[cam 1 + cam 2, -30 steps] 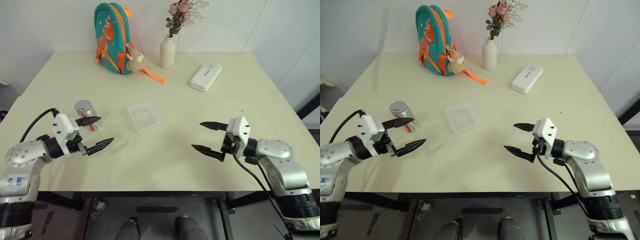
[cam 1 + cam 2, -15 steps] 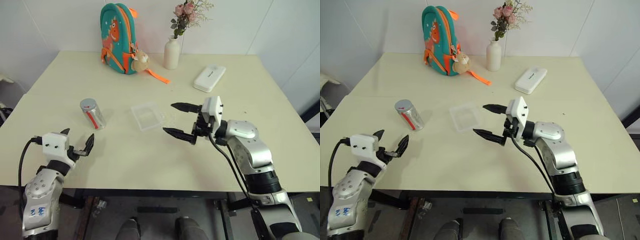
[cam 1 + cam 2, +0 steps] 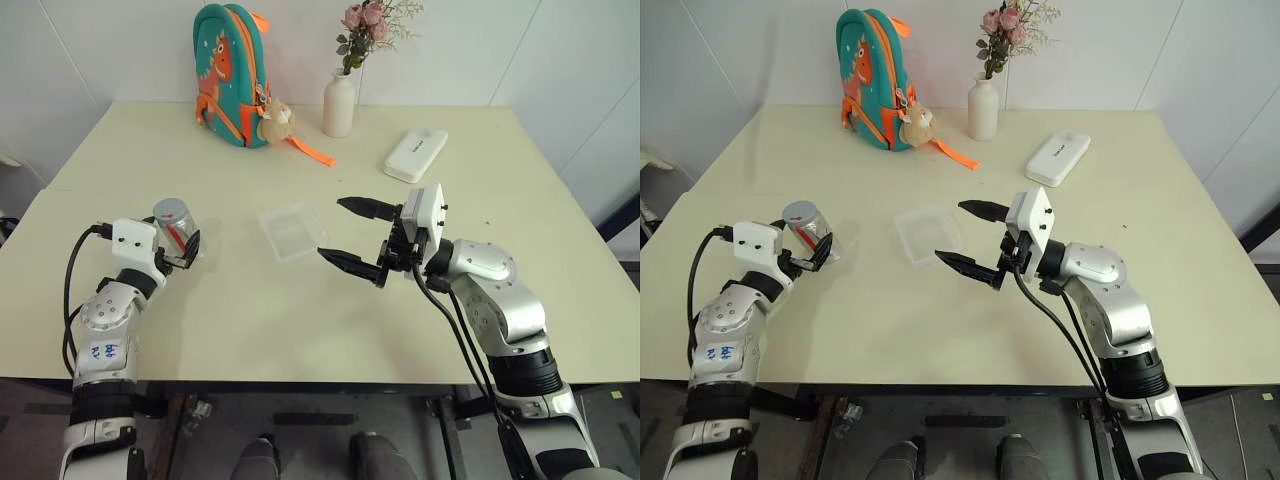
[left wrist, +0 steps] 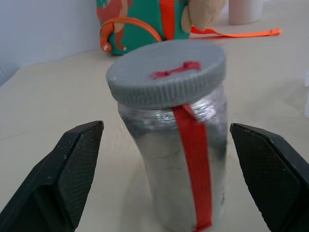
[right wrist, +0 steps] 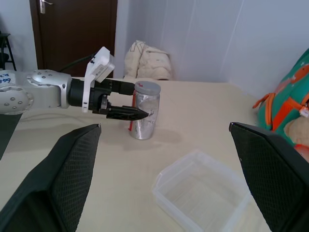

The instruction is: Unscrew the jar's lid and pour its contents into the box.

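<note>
The jar (image 3: 176, 228) stands upright at the table's left, clear with a red strip down its side, and the grey lid (image 4: 166, 72) is screwed on. The contents cannot be made out through the wall. My left gripper (image 3: 180, 245) is open, with one finger on each side of the jar and a gap to both. The box (image 3: 287, 235), a shallow clear tray, lies near the table's middle. My right gripper (image 3: 331, 228) hangs open well above the table to the right of the box, pointing left toward the jar, with nothing between its fingers.
A teal backpack (image 3: 228, 75) with a plush toy stands at the back, with a white vase of flowers (image 3: 338, 105) beside it. A flat white case (image 3: 413, 153) lies at the back right. The tabletop in front of the box is bare.
My left gripper has come forward from the table's front edge and now straddles the jar. My right gripper swung left toward the box earlier and has since held still.
</note>
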